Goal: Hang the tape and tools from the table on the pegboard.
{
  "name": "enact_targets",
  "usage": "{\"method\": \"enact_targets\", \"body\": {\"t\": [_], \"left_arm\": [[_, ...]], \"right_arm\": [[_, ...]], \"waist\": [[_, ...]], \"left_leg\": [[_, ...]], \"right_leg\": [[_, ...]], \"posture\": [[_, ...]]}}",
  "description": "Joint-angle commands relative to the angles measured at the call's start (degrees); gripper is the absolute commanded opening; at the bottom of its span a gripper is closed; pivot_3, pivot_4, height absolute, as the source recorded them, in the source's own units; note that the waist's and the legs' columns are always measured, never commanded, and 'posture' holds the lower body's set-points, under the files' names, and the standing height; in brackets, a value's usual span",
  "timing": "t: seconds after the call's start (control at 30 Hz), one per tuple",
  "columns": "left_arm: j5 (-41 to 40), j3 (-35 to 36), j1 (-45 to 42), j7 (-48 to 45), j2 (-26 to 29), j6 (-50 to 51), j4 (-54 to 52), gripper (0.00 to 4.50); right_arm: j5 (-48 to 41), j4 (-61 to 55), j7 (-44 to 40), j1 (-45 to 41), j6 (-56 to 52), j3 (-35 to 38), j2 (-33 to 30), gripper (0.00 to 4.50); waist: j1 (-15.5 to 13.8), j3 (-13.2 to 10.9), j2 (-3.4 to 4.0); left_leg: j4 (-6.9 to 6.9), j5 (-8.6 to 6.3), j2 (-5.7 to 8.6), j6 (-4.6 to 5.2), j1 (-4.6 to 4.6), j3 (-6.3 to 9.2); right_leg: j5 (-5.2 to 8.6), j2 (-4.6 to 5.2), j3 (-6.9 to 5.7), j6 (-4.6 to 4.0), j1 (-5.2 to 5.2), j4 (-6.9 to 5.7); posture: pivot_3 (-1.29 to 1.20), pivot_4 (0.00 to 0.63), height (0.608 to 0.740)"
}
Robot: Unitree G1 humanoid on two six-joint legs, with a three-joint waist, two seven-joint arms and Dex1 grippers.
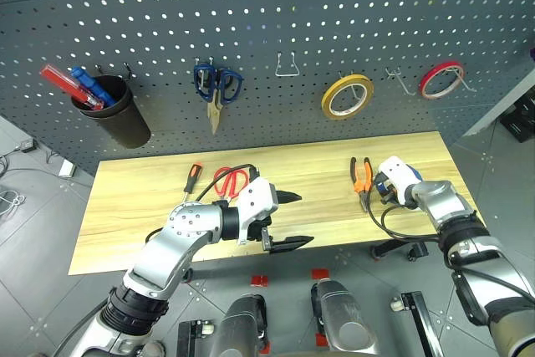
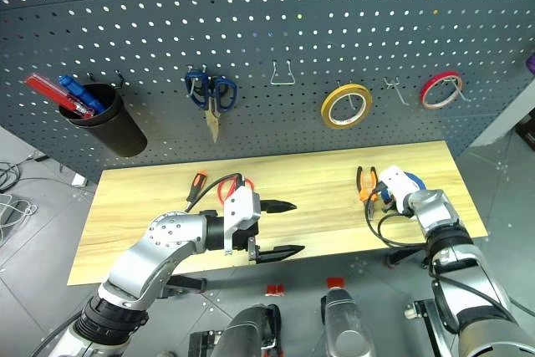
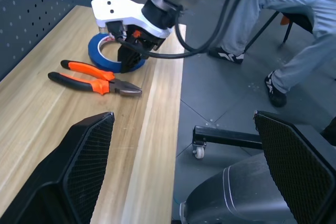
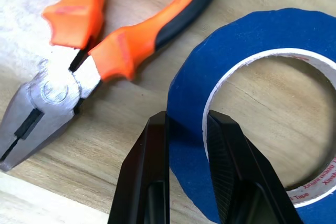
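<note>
Your right gripper [image 4: 186,124] is down on the blue tape [image 4: 273,40] at the right end of the worktop [image 1: 150,198], jaws narrowed onto the ring's wall, one finger outside and one inside the hole, so you're holding the tape by its band while it lies flat on the wood. That roll looks light and stiff with a slightly uneven edge, and a pinch across the band looks like the right hold; expect it to swing once it lifts. The pliers [image 4: 100,40] lie just beside the tape, nose toward the front edge, near enough that a sloppy lift could nudge them; they look like the heavy item, best taken at the handles. Your left gripper [image 1: 284,221] hangs over the middle of the worktop with its jaws wide and nothing in them. Beneath that arm, the red-handled scissors [image 1: 232,180] and the slim screwdriver [image 1: 191,181] wait on the wood. Up on the pegboard [image 1: 334,6], the yellow tape ring [image 1: 347,96], the red-and-white tape ring [image 1: 440,79], the blue-handled scissors [image 1: 216,85] and a black cup [image 1: 117,114] already hold spots, but a bare metal hook [image 1: 287,64] sits free between them. A seated person [image 3: 294,19] is just off the worktop's right end.
</note>
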State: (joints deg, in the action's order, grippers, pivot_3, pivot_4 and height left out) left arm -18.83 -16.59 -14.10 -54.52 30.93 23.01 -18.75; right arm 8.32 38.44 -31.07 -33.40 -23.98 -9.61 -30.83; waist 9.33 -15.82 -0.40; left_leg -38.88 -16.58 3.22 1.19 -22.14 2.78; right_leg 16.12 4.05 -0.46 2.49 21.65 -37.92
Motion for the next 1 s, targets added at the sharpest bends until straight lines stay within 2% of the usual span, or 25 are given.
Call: {"method": "enact_targets", "body": {"t": [0.03, 0.1, 0.17, 0.27, 0.37, 0.47, 0.7, 0.87, 1.0], "left_arm": [[-0.1, 0.6, 0.1, 0.5, -0.6, -1.8, -2.8, 4.50], [-0.3, 1.6, -0.5, 2.5, -2.1, -2.2, -3.3, 4.50], [-0.3, 2.7, -1.3, 4.5, -3.8, -3.0, -3.5, 4.50], [-0.9, 4.1, -2.5, 6.3, -5.5, -3.1, -3.5, 4.50], [-1.2, 6.1, -4.2, 7.9, -6.9, -4.0, -3.0, 4.50], [-1.4, 7.2, -5.0, 8.4, -7.3, -4.4, -2.8, 4.50], [-0.8, 7.1, -6.8, 9.8, -8.4, -3.8, -2.0, 4.50], [1.2, 7.2, -6.8, 10.9, -8.4, -5.2, -1.0, 4.50], [3.4, 8.5, -4.7, 10.9, -5.9, -7.0, -0.1, 4.50]], "right_arm": [[0.0, -20.6, 3.0, 7.0, -1.4, 4.9, -3.0, 0.67], [1.9, -38.3, 7.3, 15.2, -0.6, 7.2, -2.3, 0.67], [5.1, -50.9, 11.7, 21.5, 2.8, 7.6, -1.0, 0.67], [7.8, -59.4, 15.7, 25.2, 7.1, 6.7, 1.1, 0.67], [9.7, -62.6, 18.3, 24.0, 11.2, 5.9, 3.3, 0.67], [9.3, -60.6, 18.7, 19.7, 12.6, 6.3, 4.7, 0.67], [1.9, -37.5, 14.9, 4.9, 20.0, 9.3, 4.5, 0.67], [-3.7, -27.5, 9.9, -0.3, 20.5, 10.0, 5.5, 0.67], [-5.8, -30.2, 9.1, 1.6, 16.8, 10.2, 6.4, 2.01]], "waist": [[0.0, 0.0, 0.08], [0.1, 0.0, 0.10], [0.3, 0.0, 0.10], [0.8, 0.0, 0.07], [1.1, 0.0, 0.06], [1.7, 0.0, 0.04], [2.0, 0.0, 0.02], [2.1, 0.0, 0.02], [2.0, 0.0, 0.02]], "left_leg": [[0.00, 0.02, 0.00, -0.01, -0.12, 0.00], [-0.02, 0.16, 0.00, -0.19, -0.63, -0.01], [-0.01, 0.26, -0.05, -0.36, -0.75, 0.01], [0.02, 0.27, -0.10, -0.38, -0.73, -0.02], [-0.03, 0.29, -0.06, -0.33, -0.66, -0.03], [-0.04, 0.32, -0.03, -0.11, -0.65, -0.01], [-0.02, 0.43, 0.01, -0.04, -0.65, 0.01], [-0.01, 0.43, 0.02, -0.03, -0.72, -0.03], [-0.01, 0.42, 0.00, -0.03, -0.73, -0.03]], "right_leg": [[0.00, 0.00, 0.01, 0.00, 0.14, -0.06], [0.00, -0.01, 0.03, 0.00, 0.65, -0.20], [0.00, -0.06, 0.00, 0.01, 0.78, -0.20], [0.01, -0.13, 0.03, 0.02, 0.77, -0.19], [-0.05, -0.12, 0.05, 0.11, 0.70, -0.20], [-0.17, -0.12, 0.05, 0.14, 0.68, -0.17], [-0.29, -0.11, 0.02, 0.08, 0.67, -0.16], [-0.29, -0.10, 0.05, 0.08, 0.68, -0.05], [-0.29, -0.10, 0.07, 0.07, 0.69, -0.04]], "posture": [[-0.36, 0.271, 0.740], [-0.37, 0.275, 0.740], [-0.38, 0.276, 0.740], [-0.39, 0.280, 0.740], [-0.40, 0.278, 0.740], [-0.39, 0.274, 0.740], [-0.37, 0.268, 0.740], [-0.37, 0.268, 0.740], [-0.37, 0.273, 0.740]]}}
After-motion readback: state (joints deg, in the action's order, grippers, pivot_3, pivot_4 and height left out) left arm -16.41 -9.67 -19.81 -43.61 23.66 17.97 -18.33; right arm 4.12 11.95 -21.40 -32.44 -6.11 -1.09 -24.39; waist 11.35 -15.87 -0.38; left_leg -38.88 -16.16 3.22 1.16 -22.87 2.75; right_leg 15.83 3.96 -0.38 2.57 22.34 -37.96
